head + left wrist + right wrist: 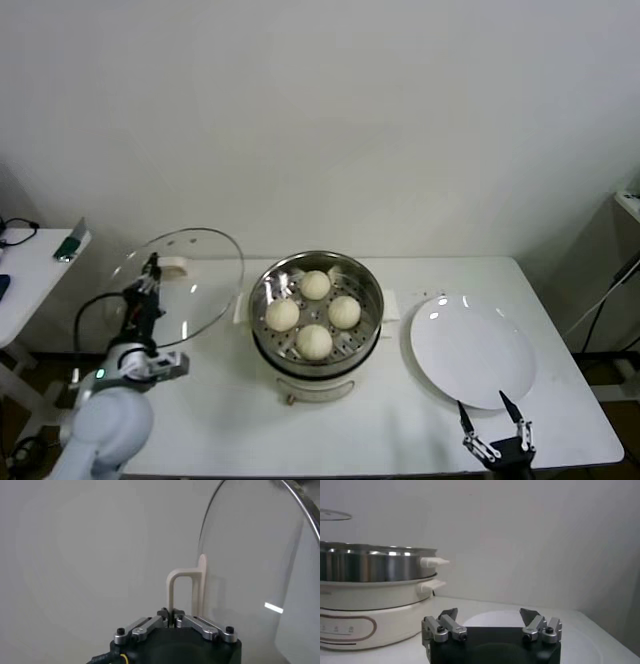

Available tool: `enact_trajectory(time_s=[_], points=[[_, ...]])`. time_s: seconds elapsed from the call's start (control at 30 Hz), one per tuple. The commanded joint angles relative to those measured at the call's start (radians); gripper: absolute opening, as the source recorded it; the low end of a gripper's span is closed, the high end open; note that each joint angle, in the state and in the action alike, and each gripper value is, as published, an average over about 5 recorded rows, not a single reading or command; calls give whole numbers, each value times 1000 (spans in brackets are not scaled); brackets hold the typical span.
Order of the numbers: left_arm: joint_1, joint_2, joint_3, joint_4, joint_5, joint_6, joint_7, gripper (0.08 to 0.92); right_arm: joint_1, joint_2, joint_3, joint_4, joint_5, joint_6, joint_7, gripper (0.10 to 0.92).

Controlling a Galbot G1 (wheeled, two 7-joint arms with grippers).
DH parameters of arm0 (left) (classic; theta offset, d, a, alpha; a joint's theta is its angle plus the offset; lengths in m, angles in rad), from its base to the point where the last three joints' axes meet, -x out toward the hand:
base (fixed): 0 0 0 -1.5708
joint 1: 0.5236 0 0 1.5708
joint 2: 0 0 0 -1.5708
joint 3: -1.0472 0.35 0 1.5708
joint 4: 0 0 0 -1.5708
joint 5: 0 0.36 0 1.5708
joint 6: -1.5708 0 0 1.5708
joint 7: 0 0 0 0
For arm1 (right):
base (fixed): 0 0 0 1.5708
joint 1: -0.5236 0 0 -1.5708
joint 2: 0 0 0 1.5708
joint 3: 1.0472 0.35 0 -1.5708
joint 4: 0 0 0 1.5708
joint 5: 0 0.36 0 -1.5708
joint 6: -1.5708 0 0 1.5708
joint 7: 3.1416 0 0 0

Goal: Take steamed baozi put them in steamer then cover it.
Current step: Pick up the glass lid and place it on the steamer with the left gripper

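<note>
White table (220,420) carries my steamer (316,345), four buns (314,285) loaded; only covering remains: my left gripper (150,272) clenches the lid (195,285) handle, right gripper (497,428) released, near the plate (470,350)

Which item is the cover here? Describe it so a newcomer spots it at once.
Start at the steel steamer mid-table, holding four baozi. To its left, the left gripper holds the cover tilted in the air. Unlike the flat white plate on the right, it is see-through glass with a metal rim.
</note>
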Motion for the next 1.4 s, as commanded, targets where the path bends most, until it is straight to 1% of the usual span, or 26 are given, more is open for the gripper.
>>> enact_trajectory(time_s=[0.03,0.23,0.4,0.57,0.7,0.83,1.07,1.4], points=[[-137,-82,331,-101,250,160,215,137,14,0,-7,-10,-1,-3,5,823],[-188,-200,460,-55,389,176,277,137,23,1,-13,-20,-1,6,8,823],[-212,-300,518,-27,476,192,311,137,24,-4,-9,-22,2,17,9,823],[-213,-409,541,14,556,200,311,137,29,-9,-5,-28,5,26,12,823],[-210,-479,558,53,592,196,297,137,31,-10,-4,-32,6,35,13,823],[-209,-505,567,87,603,196,284,137,29,-9,-3,-32,7,42,12,823],[-210,-521,564,129,609,200,271,137,26,-14,-1,-36,21,57,11,823],[-173,-545,561,171,648,186,234,137,29,-22,3,-36,24,69,11,823]])
